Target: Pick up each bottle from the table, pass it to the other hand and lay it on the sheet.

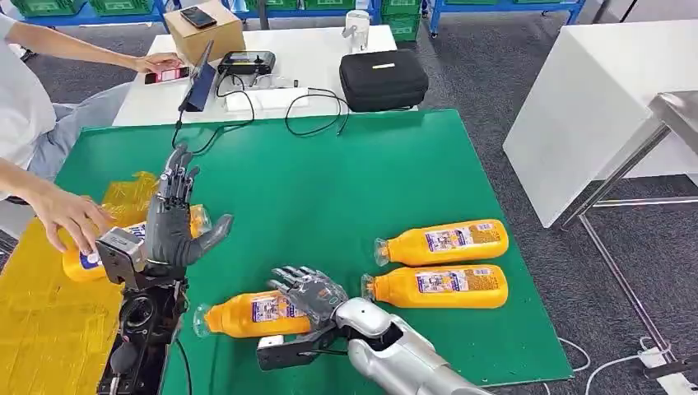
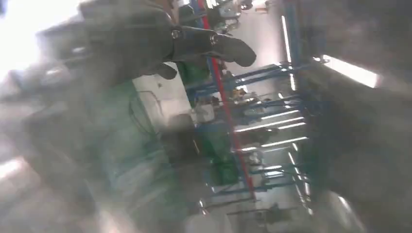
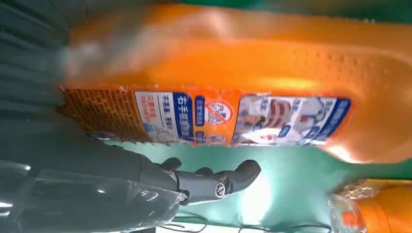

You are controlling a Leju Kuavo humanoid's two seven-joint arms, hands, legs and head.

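Three orange bottles with clear caps lie on the green table (image 1: 329,181): one near the front (image 1: 247,315) and two at the right (image 1: 444,240) (image 1: 440,285). My right hand (image 1: 309,292) hovers over the front bottle's thick end with fingers spread. In the right wrist view that bottle (image 3: 218,73) is close, and green cloth shows between it and a finger (image 3: 214,182). My left hand (image 1: 173,222) stands upright and open, holding nothing. Behind it another bottle (image 1: 82,263) lies on the yellow sheet (image 1: 41,321), with a person's hand (image 1: 70,218) on it. The left wrist view is blurred around my left hand (image 2: 145,39).
A white table behind carries a black case (image 1: 383,78), a cardboard box (image 1: 206,29), a tablet and cables. The person sits at the far left. Another white table (image 1: 593,99) and a metal frame stand to the right, off the green table's edge.
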